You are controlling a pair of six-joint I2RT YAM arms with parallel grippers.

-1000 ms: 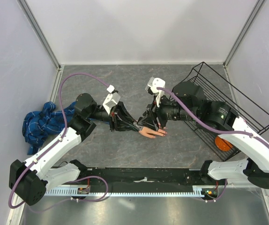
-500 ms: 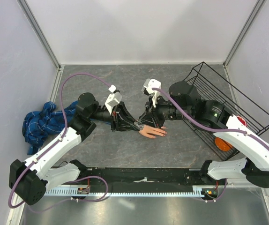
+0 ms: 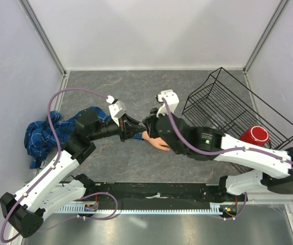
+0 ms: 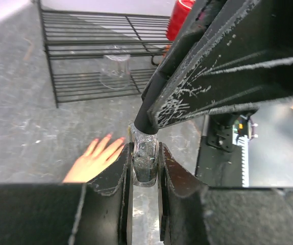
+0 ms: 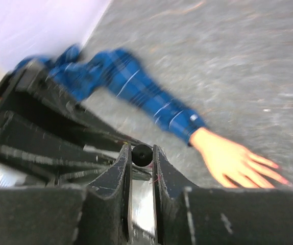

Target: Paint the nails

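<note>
Left gripper (image 4: 145,153) is clamped tight on a small glittery bottle (image 4: 145,166), and the right gripper (image 5: 141,153) meets it from the opposite side, its jaws pinched on the bottle's black cap (image 4: 145,121). Just beside them the mannequin hand (image 3: 160,144) lies flat, palm down, on the grey table (image 3: 136,92), partly under the right arm. Its blue plaid sleeve (image 3: 42,133) trails off to the left.

The left wrist view shows the nails (image 4: 107,137) as pinkish-red tips on pale peach fingers. In the right wrist view they are pinkish-red too. The left wrist view also shows a clear glass (image 4: 115,66) in the wire basket (image 4: 85,51), and the overhead view shows a red cup (image 3: 253,137) there.
</note>
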